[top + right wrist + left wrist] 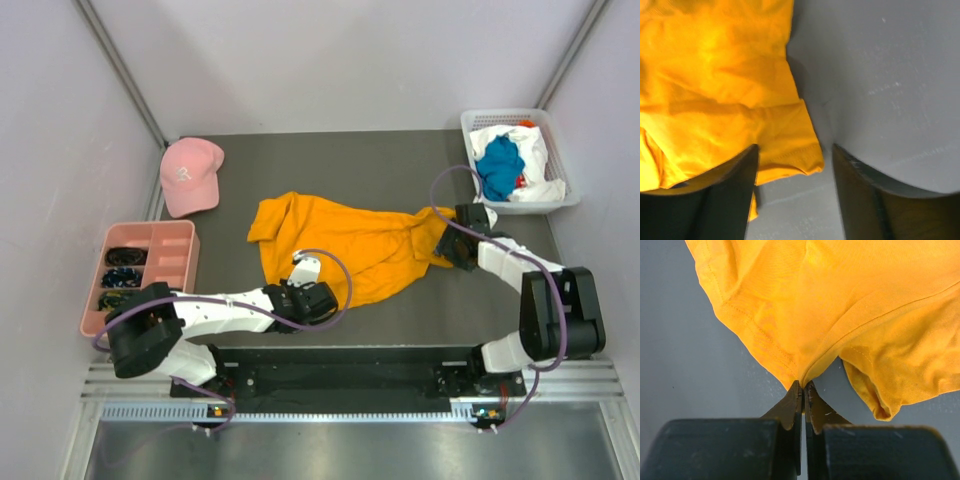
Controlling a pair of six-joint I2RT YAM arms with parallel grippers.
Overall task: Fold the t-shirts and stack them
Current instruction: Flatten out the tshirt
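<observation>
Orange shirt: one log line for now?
left gripper: shut on orange shirt | right gripper: open, straddling shirt's edge | shirt: rumpled, not folded

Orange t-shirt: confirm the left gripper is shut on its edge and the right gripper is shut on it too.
The left gripper is shut on the edge of the orange t-shirt, but the right gripper is open: the right wrist view shows its jaws apart around a shirt corner.

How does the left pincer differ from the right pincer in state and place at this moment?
The left pincer is shut, pinching an edge of the orange t-shirt; the right pincer is open, a hemmed corner lying loose between its jaws. The left pincer is at the shirt's near edge; the right pincer at its right end. Both are at the same shirt.
</observation>
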